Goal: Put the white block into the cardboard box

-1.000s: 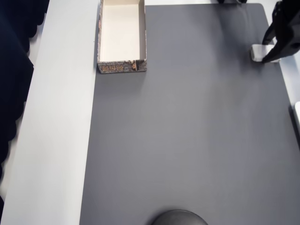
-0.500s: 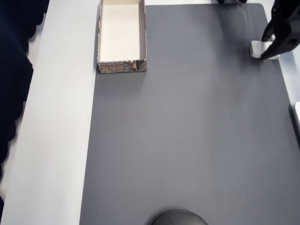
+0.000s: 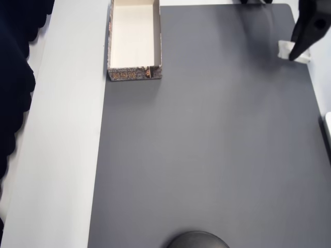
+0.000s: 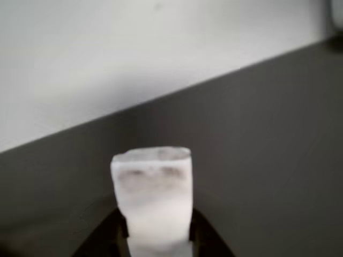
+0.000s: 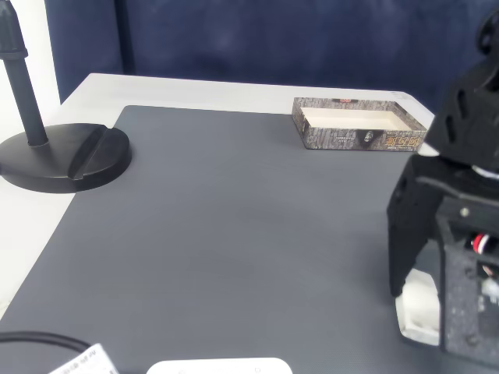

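The white block (image 4: 153, 193) stands on end between my black fingers (image 4: 110, 233) in the wrist view, with the grey mat behind it. In the overhead view my gripper (image 3: 292, 51) is at the mat's far right edge, shut on the white block (image 3: 284, 49), which looks tilted and raised off the mat. The fixed view has the white block (image 5: 417, 306) low in the gripper (image 5: 421, 312) at the right. The cardboard box (image 3: 134, 74) lies open and empty at the top left of the overhead view, far from the gripper, and the cardboard box (image 5: 355, 139) sits at the back in the fixed view.
A grey mat (image 3: 207, 155) covers most of the table, with a white strip (image 3: 62, 155) along its left. A black round stand base (image 5: 62, 160) sits at the left of the fixed view. A flat white thing (image 5: 218, 366) and a cable (image 5: 31, 339) lie at the front.
The fingers have shut on the white block, and it has moved a little toward the top of the overhead view and tilted, off the spot where it lay.
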